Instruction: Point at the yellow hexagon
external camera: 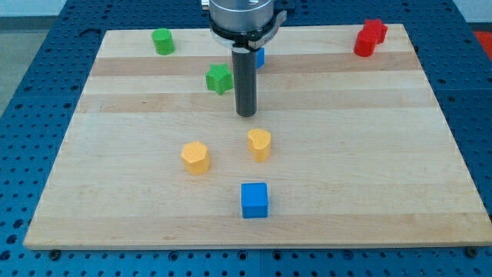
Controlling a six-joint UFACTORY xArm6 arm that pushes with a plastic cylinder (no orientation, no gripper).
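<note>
- No fingers fitted; my tip (246, 114) rests mid-surface (384, 169), toward the top edge.
- Yellow hexagon (195, 157) lies toward the bottom-left corner.
- Risk: yellow heart-like block (260, 144) sits nearer; a straight approach could indicate it by mistake.

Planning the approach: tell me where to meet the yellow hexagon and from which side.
No grip is possible with a rod. Bring my tip down toward the view's bottom-left to the yellow hexagon, meeting its upper-right face. It stands free; the other yellow block sits to its right.
</note>
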